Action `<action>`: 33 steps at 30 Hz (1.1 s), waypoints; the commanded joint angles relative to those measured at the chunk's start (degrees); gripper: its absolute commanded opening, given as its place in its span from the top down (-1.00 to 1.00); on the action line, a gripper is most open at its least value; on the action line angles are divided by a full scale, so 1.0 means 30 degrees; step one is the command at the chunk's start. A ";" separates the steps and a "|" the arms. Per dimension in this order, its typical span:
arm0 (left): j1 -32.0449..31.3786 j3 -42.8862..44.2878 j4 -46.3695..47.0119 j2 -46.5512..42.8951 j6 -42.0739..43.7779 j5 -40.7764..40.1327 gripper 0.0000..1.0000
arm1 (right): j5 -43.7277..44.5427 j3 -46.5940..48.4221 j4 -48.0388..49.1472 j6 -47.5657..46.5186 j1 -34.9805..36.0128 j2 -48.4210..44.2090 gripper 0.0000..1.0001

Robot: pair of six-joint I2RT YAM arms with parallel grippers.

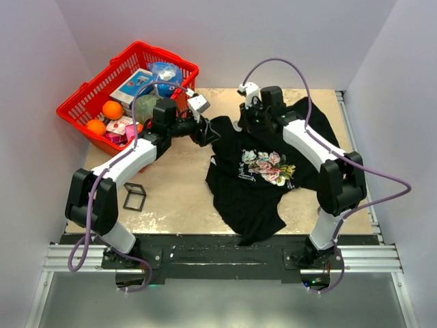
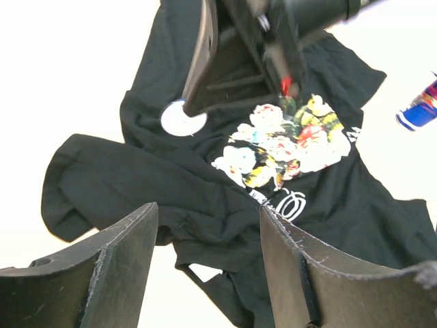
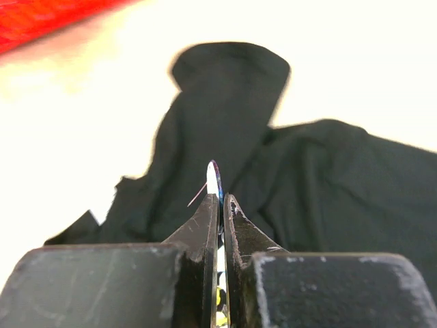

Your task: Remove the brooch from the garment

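The black T-shirt [image 1: 249, 191] with a floral print [image 1: 268, 166] lies on the table, crumpled. My right gripper [image 1: 247, 123] is over the shirt's collar end and is shut on the brooch [image 3: 214, 179], seen edge-on as a thin blue-rimmed disc with a fine pin jutting left. In the left wrist view the brooch [image 2: 180, 120] shows its white back at the tips of the right gripper [image 2: 190, 108], above the shirt [image 2: 171, 178]. My left gripper [image 1: 205, 130] is open and empty beside the shirt's left sleeve, its fingers [image 2: 130, 246] apart over the cloth.
A red basket [image 1: 82, 102] with oranges, boxes and a blue-and-white round container stands at the back left. A black rectangular frame [image 1: 134, 197] lies on the table's left part. A blue can [image 2: 418, 109] shows beyond the shirt in the left wrist view.
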 commanded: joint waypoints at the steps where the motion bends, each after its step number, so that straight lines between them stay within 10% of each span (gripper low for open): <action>1: 0.0089 -0.0201 -0.0167 -0.0824 0.1474 0.1890 -0.27 | -0.7521 0.0541 -0.1455 -0.2976 -0.0562 -0.1751 1.00; 33: 0.0001 0.0883 0.1763 0.1315 0.0189 0.4383 0.24 | -1.2184 -0.0046 -0.2042 -0.4824 -0.0504 -0.2956 1.00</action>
